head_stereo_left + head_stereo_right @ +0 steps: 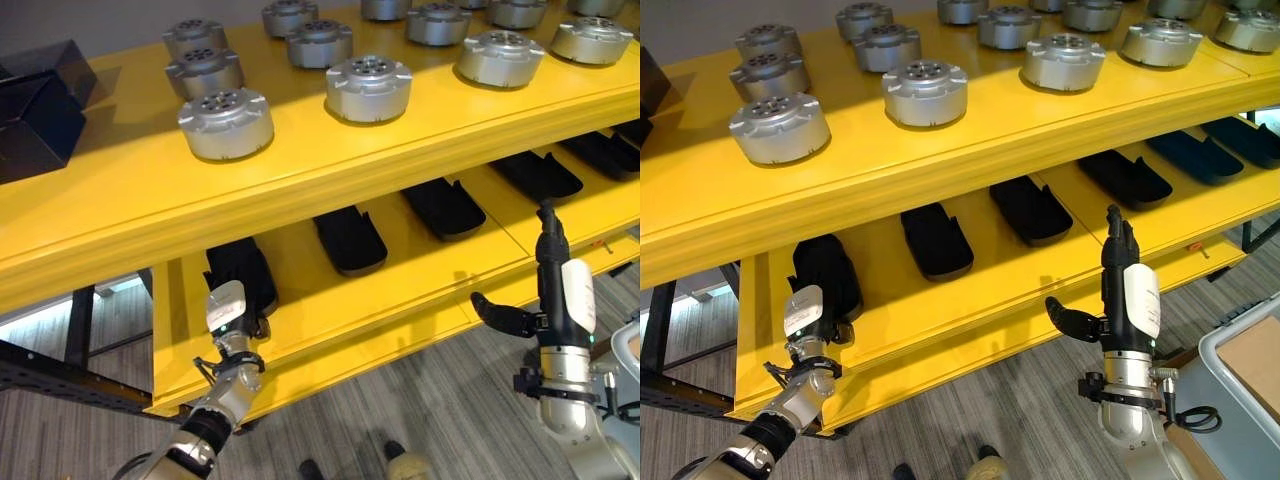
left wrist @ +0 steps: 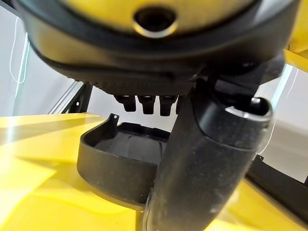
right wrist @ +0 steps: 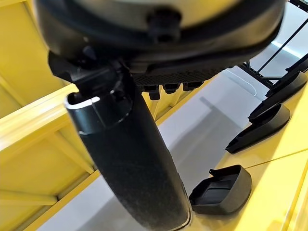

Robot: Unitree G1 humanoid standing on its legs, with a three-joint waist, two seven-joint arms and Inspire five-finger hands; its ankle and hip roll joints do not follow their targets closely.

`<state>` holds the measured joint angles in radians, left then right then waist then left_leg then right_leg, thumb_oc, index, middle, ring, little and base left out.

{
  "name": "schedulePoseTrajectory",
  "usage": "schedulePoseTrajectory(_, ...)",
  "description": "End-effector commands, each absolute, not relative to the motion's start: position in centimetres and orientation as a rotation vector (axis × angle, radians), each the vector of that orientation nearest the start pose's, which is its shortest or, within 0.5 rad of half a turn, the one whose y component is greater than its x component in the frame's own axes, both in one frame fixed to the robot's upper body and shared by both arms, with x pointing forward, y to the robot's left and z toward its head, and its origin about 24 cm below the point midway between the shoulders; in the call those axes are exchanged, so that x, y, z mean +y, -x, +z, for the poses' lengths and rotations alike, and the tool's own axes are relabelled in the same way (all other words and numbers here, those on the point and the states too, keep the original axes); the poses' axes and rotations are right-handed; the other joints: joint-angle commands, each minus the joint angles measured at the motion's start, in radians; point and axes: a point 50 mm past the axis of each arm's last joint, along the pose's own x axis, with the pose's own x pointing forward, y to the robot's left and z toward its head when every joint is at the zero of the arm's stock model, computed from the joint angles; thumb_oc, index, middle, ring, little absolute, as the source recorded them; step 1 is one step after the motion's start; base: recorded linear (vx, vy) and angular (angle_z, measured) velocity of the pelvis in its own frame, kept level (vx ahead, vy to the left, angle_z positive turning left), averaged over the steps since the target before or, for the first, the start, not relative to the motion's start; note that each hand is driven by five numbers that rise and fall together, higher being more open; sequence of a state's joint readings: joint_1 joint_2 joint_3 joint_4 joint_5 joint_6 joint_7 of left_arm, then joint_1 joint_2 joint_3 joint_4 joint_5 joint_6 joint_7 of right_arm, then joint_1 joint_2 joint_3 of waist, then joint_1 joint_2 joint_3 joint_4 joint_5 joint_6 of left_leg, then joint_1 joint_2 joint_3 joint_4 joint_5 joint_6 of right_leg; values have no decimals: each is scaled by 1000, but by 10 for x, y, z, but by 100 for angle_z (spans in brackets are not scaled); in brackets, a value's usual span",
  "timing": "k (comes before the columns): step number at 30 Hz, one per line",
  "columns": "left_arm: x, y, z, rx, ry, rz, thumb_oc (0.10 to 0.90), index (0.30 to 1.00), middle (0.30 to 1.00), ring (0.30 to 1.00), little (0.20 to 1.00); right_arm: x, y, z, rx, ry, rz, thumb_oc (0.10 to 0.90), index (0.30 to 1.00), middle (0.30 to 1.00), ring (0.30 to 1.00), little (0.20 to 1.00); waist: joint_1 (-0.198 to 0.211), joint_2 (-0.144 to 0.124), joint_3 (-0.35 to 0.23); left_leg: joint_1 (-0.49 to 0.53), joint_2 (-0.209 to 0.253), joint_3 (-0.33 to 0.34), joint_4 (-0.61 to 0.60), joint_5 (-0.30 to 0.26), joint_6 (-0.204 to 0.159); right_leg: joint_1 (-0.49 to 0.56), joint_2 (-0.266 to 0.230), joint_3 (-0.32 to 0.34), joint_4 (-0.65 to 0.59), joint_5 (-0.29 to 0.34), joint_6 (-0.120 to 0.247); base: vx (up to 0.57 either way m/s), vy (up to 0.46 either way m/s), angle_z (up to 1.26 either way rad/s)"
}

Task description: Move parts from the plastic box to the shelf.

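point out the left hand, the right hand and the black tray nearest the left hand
left hand [image 1: 226, 310], left eye view, white back of hand
right hand [image 1: 562, 290], left eye view, white back
black tray [image 2: 115, 161], left wrist view, front wall

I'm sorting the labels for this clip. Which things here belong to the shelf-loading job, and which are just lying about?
Belongs to the job:
- yellow shelf
- black parts on the lower level, such as the one by the left hand
- right hand, open, empty

Just lying about:
- silver round parts on the top level
- black box at the shelf's left end
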<state>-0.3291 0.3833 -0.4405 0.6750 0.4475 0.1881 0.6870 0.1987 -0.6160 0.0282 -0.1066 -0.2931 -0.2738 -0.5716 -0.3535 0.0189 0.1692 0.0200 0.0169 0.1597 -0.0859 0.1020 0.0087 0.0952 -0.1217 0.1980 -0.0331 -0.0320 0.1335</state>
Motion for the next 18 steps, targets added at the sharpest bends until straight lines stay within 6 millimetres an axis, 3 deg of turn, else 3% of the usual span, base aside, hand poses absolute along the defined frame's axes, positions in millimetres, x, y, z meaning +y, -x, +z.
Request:
schedulePoseTrajectory(1, 224, -317, 47, -138, -1330, 459, 900, 1000, 1000, 1000, 1000, -243, -216, 136, -643, 793, -329, 900, 1000, 1000, 1000, 1000, 32, -16, -43, 104, 49, 45, -1, -123, 0, -98, 29, -37, 79, 49, -5, 0, 0, 0)
schedulePoseTrajectory(18, 241, -317, 67, -246, -1556, 626, 900, 1000, 1000, 1000, 1000, -242, -215, 130, -639, 793, -316, 900, 1000, 1000, 1000, 1000, 31, -16, -43, 100, 49, 45, -1, -124, -2, -103, 27, -38, 79, 50, -2, 0, 0, 0)
